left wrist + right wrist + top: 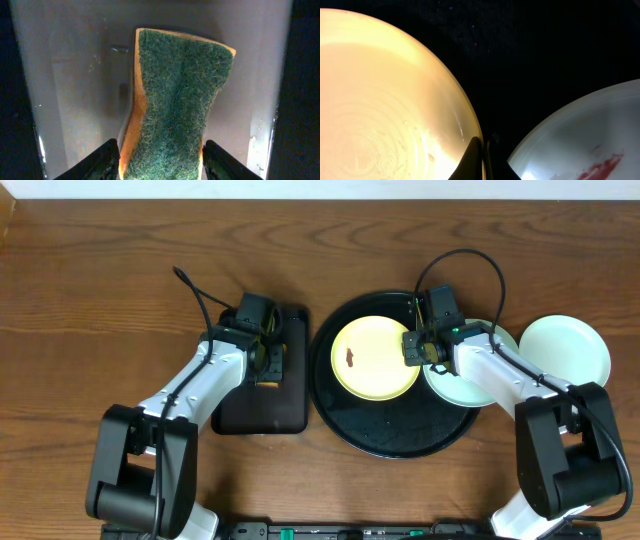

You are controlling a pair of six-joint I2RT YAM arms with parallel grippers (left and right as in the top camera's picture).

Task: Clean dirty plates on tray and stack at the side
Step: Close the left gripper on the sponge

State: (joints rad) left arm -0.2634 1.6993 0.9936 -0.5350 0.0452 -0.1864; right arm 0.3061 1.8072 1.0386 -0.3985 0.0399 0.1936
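Note:
The round black tray (400,442) holds a pale yellow plate (375,358) with a brown smear and a mint-green plate (448,388), which is partly under my right arm. My right gripper (413,352) is shut on the yellow plate's right rim. In the right wrist view the fingers (484,155) pinch that rim, with the yellow plate (385,100) to the left and the mint plate (590,135), which has a reddish smear, to the right. A second mint plate (565,350) lies on the table to the right of the tray. My left gripper (262,348) is closing on a sponge.
The green-and-orange sponge (175,100) sits between my left fingers (161,160) over a small rectangular black tray (262,415) to the left of the round tray. The table is brown wood (100,280). Cables arch above both wrists.

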